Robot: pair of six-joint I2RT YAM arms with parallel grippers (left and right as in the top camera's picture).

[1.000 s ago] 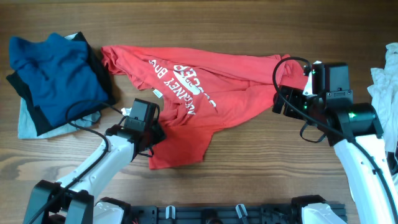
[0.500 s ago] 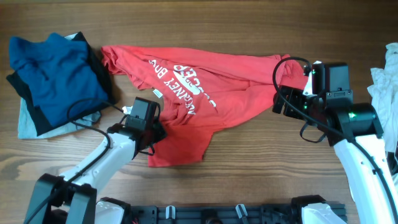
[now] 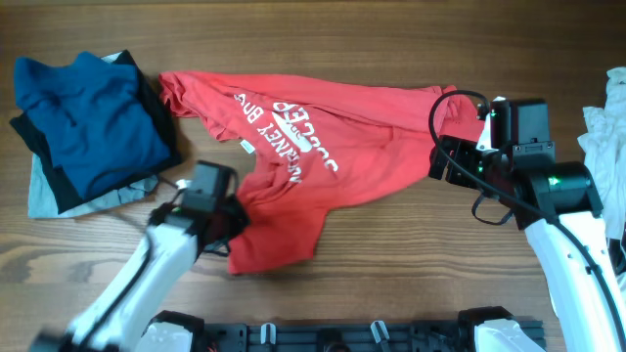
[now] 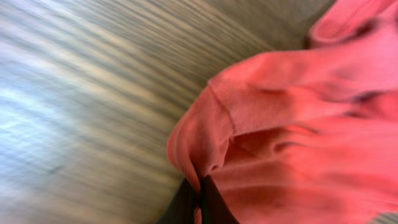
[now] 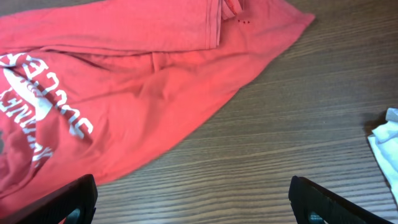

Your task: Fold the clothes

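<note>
Beside a folded navy cloth pile (image 3: 88, 117), the left gripper (image 4: 199, 193) pinches the crumpled red printed T-shirt (image 3: 333, 147), not yet folded, while the right gripper (image 3: 440, 161) hangs apart, empty.

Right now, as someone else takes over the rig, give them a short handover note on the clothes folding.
Left gripper: shut on the lower-left edge of the red T-shirt.
Right gripper: open and empty, beside the shirt's right end.
Folded pile, blue on top, lies at the far left. A white garment lies at the right edge.
Done: the pile looks folded.
Left: the red T-shirt is spread out but crumpled and not yet folded. The white garment looks unfolded too.
</note>
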